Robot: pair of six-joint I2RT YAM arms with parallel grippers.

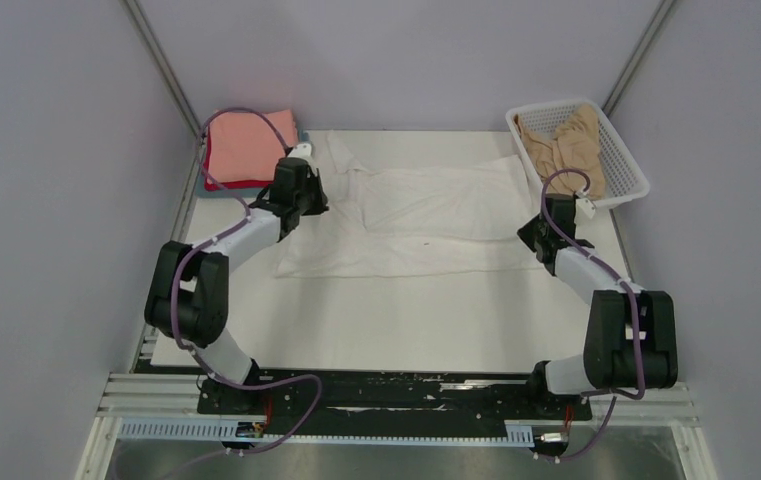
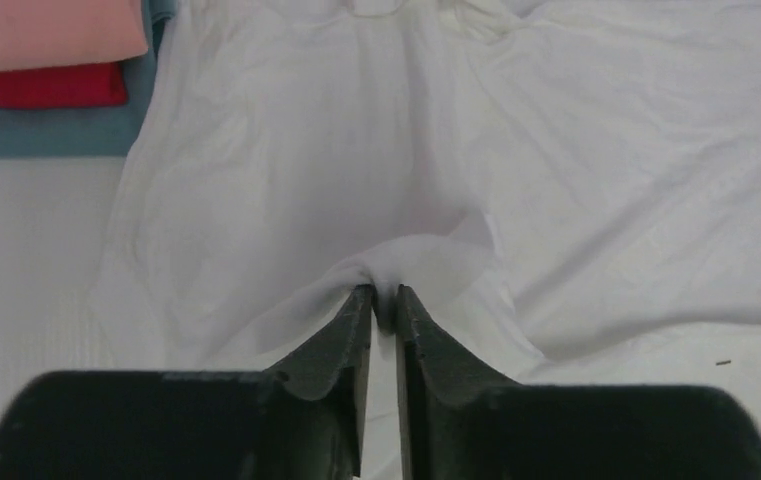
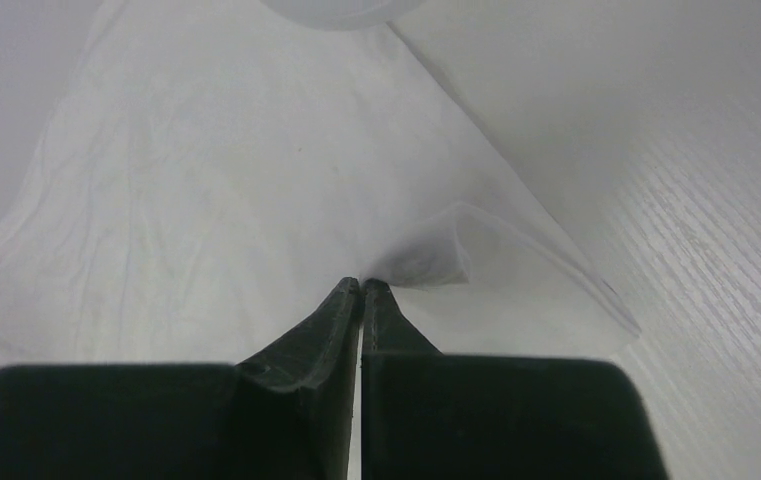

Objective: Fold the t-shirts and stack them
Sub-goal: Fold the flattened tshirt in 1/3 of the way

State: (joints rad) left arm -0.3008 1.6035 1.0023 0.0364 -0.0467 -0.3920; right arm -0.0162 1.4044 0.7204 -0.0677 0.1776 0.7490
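A white t-shirt (image 1: 416,215) lies spread across the middle of the table, partly folded over itself. My left gripper (image 1: 314,200) is at its left end. In the left wrist view the left gripper (image 2: 384,293) is nipped on a bunched ridge of the white t-shirt (image 2: 576,150), with cloth showing in the narrow gap between the tips. My right gripper (image 1: 534,237) is at the shirt's right end. In the right wrist view the right gripper (image 3: 361,284) is shut on a raised fold of the white t-shirt (image 3: 206,200).
At the back left sits a folded stack with a salmon-pink shirt (image 1: 246,145) on top, then a red shirt (image 2: 41,87), then a grey-blue shirt (image 2: 56,130). A white mesh basket (image 1: 628,165) at the back right holds a crumpled tan shirt (image 1: 566,145). Grey walls close in both sides.
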